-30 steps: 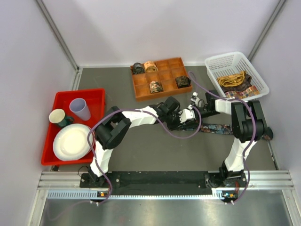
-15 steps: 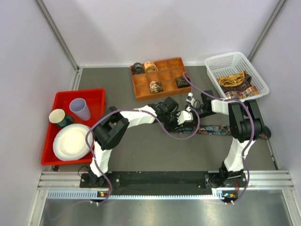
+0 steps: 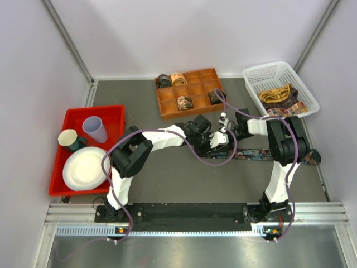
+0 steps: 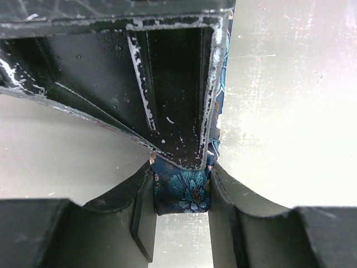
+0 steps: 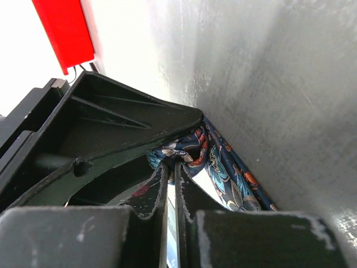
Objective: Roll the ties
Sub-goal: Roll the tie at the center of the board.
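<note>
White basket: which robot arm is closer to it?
Right. The right arm bends close in front of the white basket. The left arm lies further left, nearer the red tray. Both reach the tie in the middle.

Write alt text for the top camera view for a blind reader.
The left arm and right arm meet in the middle, jaws at one end of a flowered tie lying flat. Behind stand an orange tray with four rolled ties and a white basket; a red tray holds a plate and cups.
</note>
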Controlling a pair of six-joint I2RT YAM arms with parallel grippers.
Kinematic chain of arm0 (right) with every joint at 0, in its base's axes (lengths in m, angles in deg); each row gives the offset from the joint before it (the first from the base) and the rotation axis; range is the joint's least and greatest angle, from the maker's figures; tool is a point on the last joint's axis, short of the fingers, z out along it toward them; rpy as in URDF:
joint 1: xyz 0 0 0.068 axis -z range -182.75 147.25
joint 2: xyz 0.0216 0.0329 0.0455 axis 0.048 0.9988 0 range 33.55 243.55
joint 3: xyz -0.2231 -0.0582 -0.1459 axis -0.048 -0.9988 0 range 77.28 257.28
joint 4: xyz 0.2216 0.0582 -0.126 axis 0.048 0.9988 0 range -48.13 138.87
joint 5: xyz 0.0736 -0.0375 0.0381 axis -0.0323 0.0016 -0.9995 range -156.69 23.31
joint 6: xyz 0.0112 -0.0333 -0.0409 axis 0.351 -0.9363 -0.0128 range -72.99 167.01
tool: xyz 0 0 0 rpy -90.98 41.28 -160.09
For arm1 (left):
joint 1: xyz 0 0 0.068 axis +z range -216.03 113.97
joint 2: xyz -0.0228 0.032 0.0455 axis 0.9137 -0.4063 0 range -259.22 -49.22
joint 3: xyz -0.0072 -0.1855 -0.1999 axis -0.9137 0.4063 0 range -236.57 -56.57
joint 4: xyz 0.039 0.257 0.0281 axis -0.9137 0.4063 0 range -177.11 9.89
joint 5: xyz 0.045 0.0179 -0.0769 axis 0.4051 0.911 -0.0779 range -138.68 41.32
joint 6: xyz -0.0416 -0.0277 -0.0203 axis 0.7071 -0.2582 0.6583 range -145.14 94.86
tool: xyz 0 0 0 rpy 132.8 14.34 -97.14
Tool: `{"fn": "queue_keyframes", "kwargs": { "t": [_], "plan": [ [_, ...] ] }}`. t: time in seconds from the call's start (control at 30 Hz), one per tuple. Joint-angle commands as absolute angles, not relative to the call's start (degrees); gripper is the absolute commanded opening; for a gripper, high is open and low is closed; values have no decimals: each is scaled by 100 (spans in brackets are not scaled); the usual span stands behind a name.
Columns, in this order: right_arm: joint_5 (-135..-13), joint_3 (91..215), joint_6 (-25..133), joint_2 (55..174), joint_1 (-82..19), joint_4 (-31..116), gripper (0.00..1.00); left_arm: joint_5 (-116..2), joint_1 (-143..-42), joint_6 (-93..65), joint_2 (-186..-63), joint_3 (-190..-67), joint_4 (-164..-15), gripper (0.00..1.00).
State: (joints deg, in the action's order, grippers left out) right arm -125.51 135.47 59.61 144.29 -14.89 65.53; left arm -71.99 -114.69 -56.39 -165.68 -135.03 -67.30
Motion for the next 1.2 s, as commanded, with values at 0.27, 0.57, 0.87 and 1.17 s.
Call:
{"fn": "queue_keyframes", "kwargs": {
  "t": [0.27, 0.57, 0.87, 1.17],
  "plan": [
    [-11451, 13564, 5545, 14561, -1515, 6964, 0, -8372, -10708, -4941, -16094, -12050, -7169, 67],
    [-10923, 13651, 5676, 14675, -1401, 7009, 0, -9490, -10461, -4414, -15899, -10905, -10589, 71],
    [-10879, 13915, 5756, 14869, -1233, 7211, 0, -9404, -10689, -4483, -16373, -10763, -12006, 70],
    [-10914, 13985, 5756, 14974, -1233, 7263, 0, -8937, -10935, -4589, -16664, -11018, -12122, 66]
  ]
}}
